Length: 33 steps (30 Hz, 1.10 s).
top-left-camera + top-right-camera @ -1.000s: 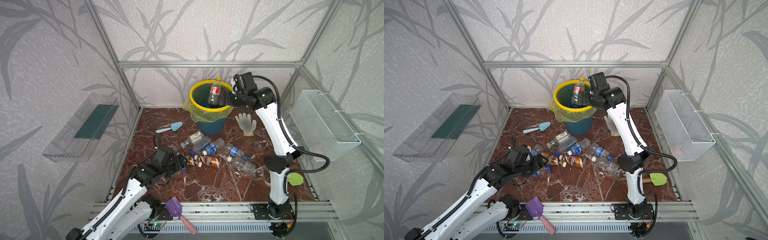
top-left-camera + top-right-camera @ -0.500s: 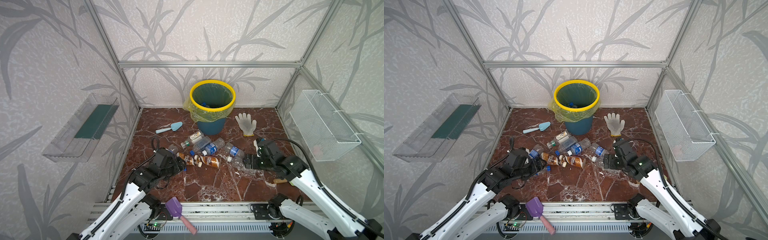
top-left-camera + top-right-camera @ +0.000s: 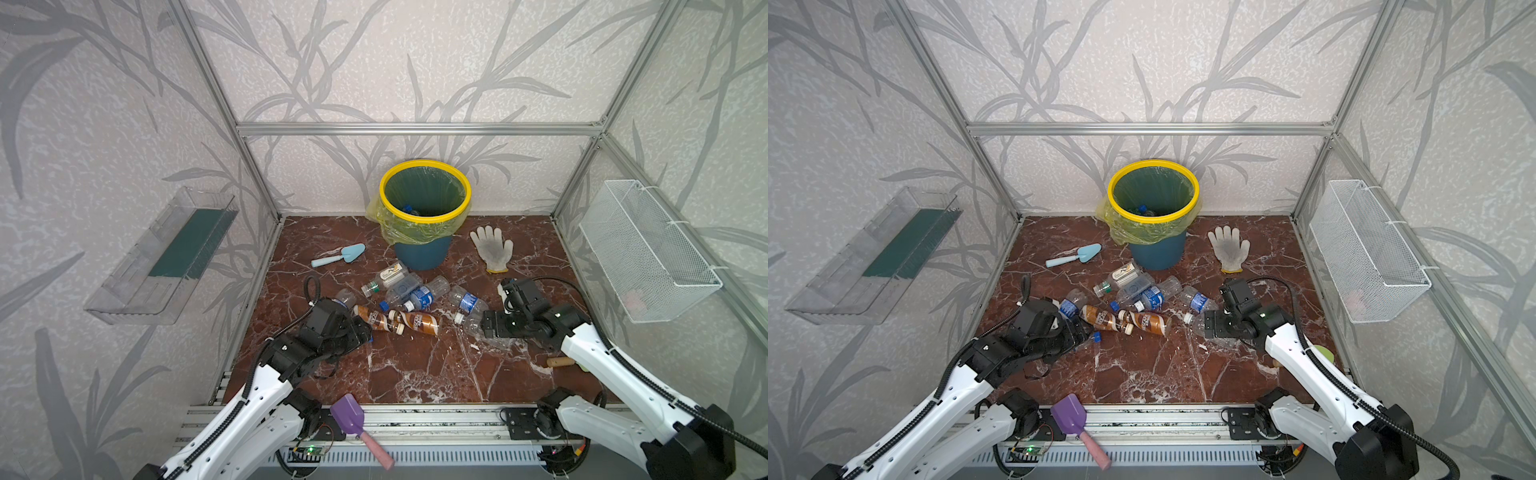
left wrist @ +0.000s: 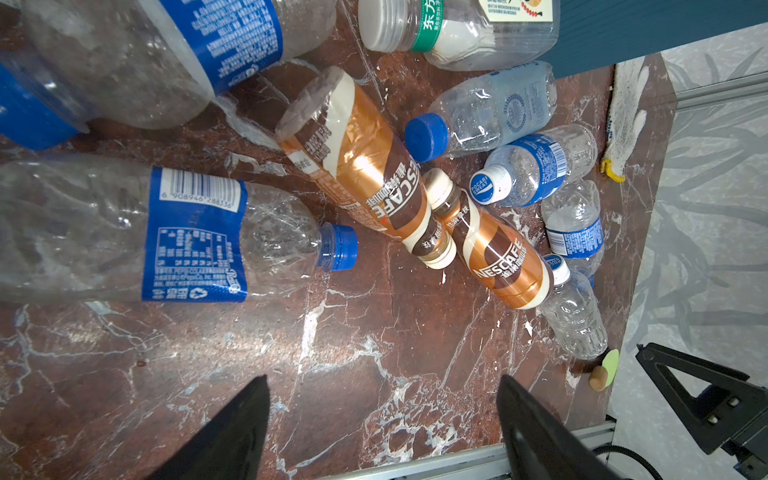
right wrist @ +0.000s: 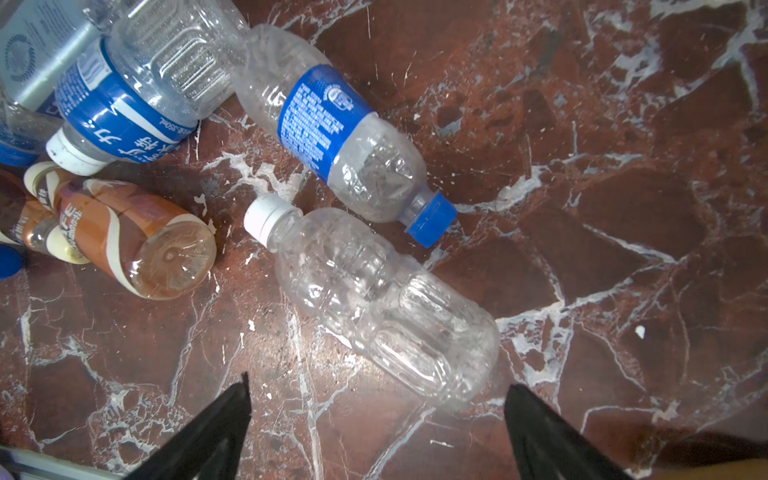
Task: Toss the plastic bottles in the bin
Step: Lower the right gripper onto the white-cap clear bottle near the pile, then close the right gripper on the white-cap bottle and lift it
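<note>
The bin (image 3: 426, 216) stands at the back, teal with a yellow rim and a yellow liner; a few bottles lie inside. Several plastic bottles (image 3: 409, 296) lie in a heap on the marble floor in front of it. My left gripper (image 4: 382, 379) is open and empty, low over bare floor just short of a clear blue-labelled bottle (image 4: 195, 232) and two brown-swirled bottles (image 4: 365, 166). My right gripper (image 5: 377, 380) is open, low at the heap's right end. The base of a clear white-capped bottle (image 5: 374, 303) lies just ahead of its fingers, untouched.
A light-blue trowel (image 3: 338, 255) lies left of the bin and a white glove (image 3: 492, 249) to its right. A purple scoop (image 3: 351, 415) rests on the front rail. A wire basket (image 3: 648, 253) hangs on the right wall, a clear tray (image 3: 166, 253) on the left.
My right arm has swung from above the bin, where it held a red-labelled bottle, down to the floor by the heap, and the gripper is now empty. The left arm has barely moved.
</note>
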Tool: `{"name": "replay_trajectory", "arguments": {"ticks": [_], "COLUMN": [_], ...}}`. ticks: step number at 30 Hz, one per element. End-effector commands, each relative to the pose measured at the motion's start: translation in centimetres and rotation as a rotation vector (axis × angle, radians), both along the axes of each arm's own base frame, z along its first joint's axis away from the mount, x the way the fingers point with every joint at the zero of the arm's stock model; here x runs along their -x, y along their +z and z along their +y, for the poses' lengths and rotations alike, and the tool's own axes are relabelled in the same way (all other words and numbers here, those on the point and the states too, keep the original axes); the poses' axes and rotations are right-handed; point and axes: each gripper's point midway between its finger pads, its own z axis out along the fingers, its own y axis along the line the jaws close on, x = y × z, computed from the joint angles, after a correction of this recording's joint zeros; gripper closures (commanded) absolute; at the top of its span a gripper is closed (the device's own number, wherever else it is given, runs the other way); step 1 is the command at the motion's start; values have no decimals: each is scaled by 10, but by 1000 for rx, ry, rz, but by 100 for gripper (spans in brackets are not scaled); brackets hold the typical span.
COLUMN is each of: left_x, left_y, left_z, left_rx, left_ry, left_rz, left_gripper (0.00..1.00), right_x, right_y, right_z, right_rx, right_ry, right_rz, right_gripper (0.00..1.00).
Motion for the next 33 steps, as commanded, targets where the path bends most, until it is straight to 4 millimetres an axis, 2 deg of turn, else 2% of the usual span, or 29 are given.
{"name": "replay_trajectory", "arguments": {"ticks": [1,5,10,15,21,29,33], "left_x": [3,3,4,4,3,4,4], "left_y": [-4,-4,-4,-5,-7,-9,-10], "left_z": [1,2,2,2,0,-1,-1], "left_rx": [-4,-5,-5,-3,-1,3,3], "left_ry": [4,5,6,8,3,-3,-6], "left_rz": [12,13,13,15,18,21,22], "left_gripper": [14,14,15,15,15,15,14], "right_x": [-15,-21,-19,-6,14,45,46], "right_y": [6,-6,-22,-34,-52,-65,-64], "right_z": [3,2,7,17,19,39,39], "right_rx": [-15,-46,-94,-143,-147,-108,-87], "right_ry": [14,-2,6,46,72,151,138], "right_rz": [-37,4,75,140,214,279,259], "right_gripper": [4,7,9,9,9,13,16]}}
